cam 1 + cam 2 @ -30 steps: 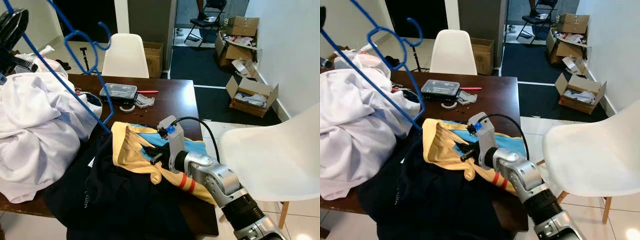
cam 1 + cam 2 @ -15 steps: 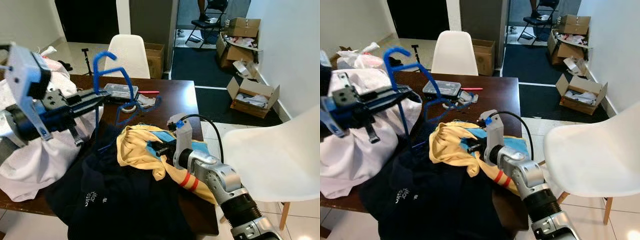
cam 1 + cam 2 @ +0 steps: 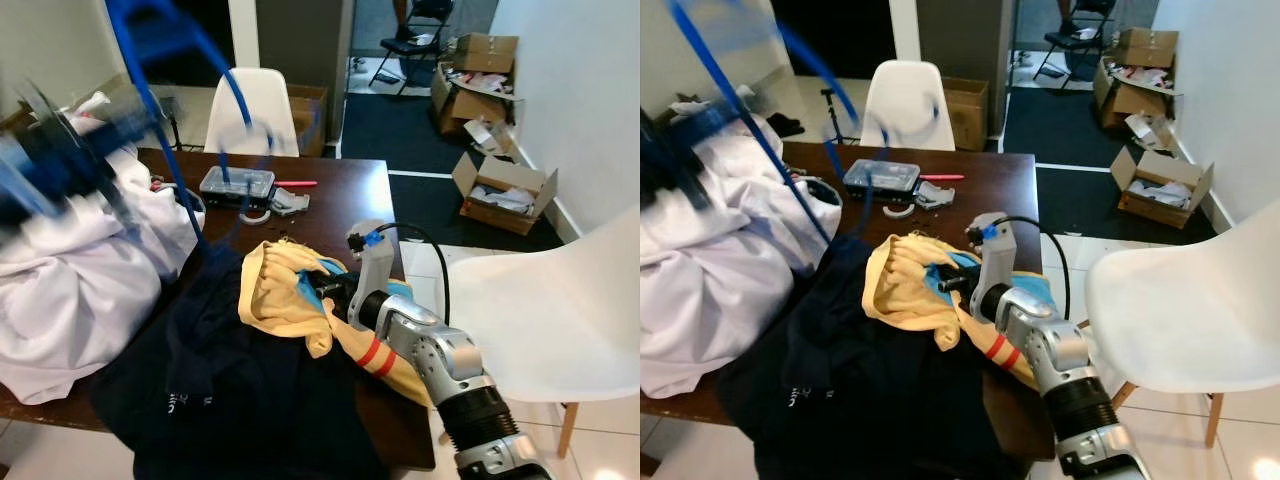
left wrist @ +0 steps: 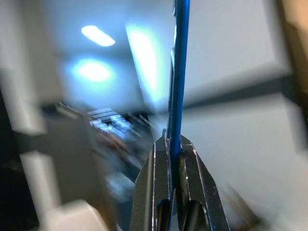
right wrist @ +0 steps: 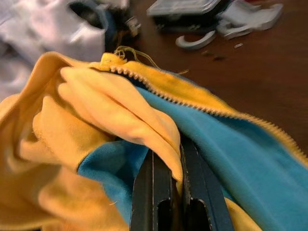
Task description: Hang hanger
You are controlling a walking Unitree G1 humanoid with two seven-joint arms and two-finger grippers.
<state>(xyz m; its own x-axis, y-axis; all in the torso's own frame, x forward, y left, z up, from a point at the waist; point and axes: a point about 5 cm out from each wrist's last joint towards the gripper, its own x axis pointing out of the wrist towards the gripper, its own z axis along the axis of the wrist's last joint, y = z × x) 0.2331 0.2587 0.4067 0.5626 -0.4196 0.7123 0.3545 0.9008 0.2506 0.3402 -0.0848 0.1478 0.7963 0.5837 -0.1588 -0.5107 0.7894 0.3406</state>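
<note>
Clothes are covering the dark bench (image 3: 345, 195), with a grey parts box (image 3: 237, 183) lying at upper centre, its contents unclear. At upper left, the left gripper (image 4: 174, 144) is pinching the blurred blue hanger (image 4: 179, 72). At centre, the right gripper (image 5: 172, 161) is clamping the yellow-and-blue garment (image 5: 103, 120).

On the dark bench (image 3: 1010, 190), the right hand (image 3: 948, 282) grips a yellow and blue jacket (image 3: 902, 290). At ten o'clock from it, a blue hanger (image 3: 750, 120) sweeps above white laundry (image 3: 710, 270), blurred, so perhaps mid-swing. A white chair (image 3: 1185, 310) stands at three o'clock.

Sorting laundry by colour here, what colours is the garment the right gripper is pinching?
The garment is yellow with a blue lining, clearest in the right wrist view.
</note>
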